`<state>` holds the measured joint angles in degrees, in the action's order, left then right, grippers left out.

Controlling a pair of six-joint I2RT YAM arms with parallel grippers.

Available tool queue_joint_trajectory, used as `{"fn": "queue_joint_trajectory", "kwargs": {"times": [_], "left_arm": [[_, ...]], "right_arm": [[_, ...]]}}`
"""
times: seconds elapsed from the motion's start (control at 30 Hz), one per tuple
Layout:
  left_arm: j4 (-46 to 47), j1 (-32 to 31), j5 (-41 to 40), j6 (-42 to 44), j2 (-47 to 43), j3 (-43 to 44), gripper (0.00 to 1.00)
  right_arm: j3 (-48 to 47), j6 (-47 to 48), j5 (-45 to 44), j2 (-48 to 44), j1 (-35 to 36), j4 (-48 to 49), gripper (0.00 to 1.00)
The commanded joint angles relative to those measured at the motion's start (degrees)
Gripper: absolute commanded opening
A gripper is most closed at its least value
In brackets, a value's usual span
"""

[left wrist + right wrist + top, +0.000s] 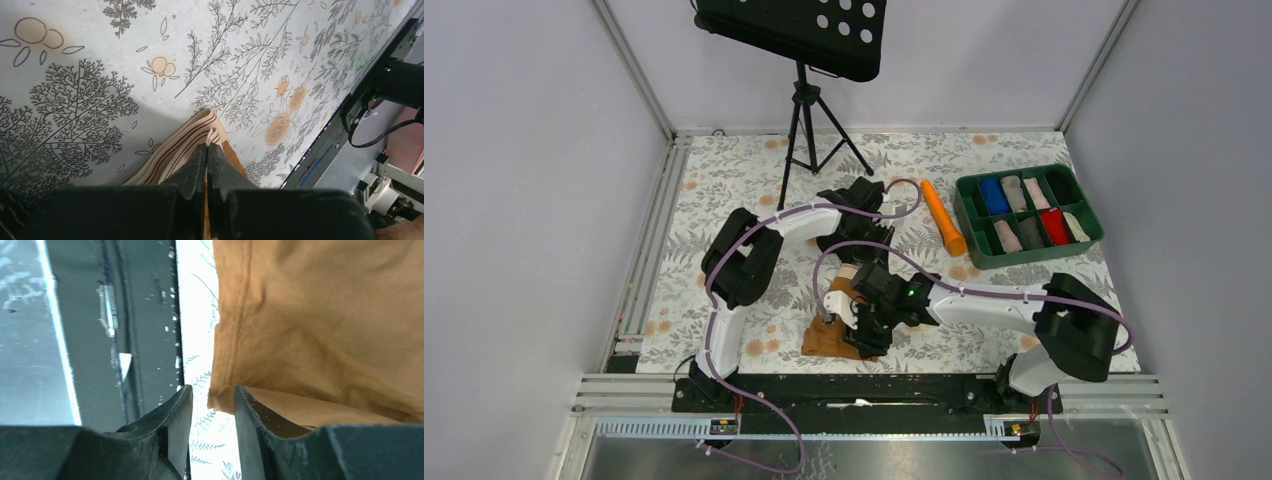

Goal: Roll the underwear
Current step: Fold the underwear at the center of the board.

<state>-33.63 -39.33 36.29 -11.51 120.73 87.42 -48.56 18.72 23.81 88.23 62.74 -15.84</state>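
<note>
- Floral-printed covering lies over the table (724,180), which is enclosed by pale walls on the left, far and right sides.
- Underwear (829,340): caramel-brown fabric, lying near the middle of the table's near edge, with its pale striped waistband at the far end. It is not rolled tight; the brown panel spreads loosely toward the near side.
- Left gripper (207,150): fingers pressed fully together, pinching the striped waistband, which bunches into folds at the fingertips. Brown fabric shows just right of the fingers.
- Right gripper (212,400): fingers stand apart with a clear gap. The hemmed corner of the brown panel sits at the mouth of that gap, against one finger, and is not clamped.
- Both arms converge over the garment, the left from the far side and the right from the right.
- Black rail (864,395): runs along the near table edge, just beside the garment.
- Orange cylinder (943,230): lies on the table, far right of the garment and well apart from it.
- Green bin (972,245): sits at the far right, holding rolled garments of several colours in compartments.
- Music stand (804,110): rests on a tripod at the far middle.
</note>
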Motion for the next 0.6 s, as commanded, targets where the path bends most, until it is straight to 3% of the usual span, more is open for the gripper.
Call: {"fn": "queue_joint_trajectory", "kwargs": {"times": [0.0, 0.17, 0.43, 0.57], "left_arm": [[-1.1, 0.2, -2.1, 2.3, -5.4, 1.2, 0.0], [-2.4, 2.2, -3.8, 2.2, -9.1, 0.2, 0.0], [-2.5, 3.5, -5.7, 1.4, -10.3, -0.9, 0.0], [-2.5, 3.5, -6.5, 0.9, -10.4, -1.0, 0.0]], "right_arm": [[-7.1, 3.0, 7.9, -6.6, -2.4, -9.6, 0.45], [-9.8, 4.4, 15.3, -11.7, -8.6, -16.4, 0.47], [-1.9, -2.8, 27.0, -15.8, -23.5, -10.8, 0.15], [2.4, -13.2, 32.7, -15.2, -35.1, 1.7, 0.05]]}}
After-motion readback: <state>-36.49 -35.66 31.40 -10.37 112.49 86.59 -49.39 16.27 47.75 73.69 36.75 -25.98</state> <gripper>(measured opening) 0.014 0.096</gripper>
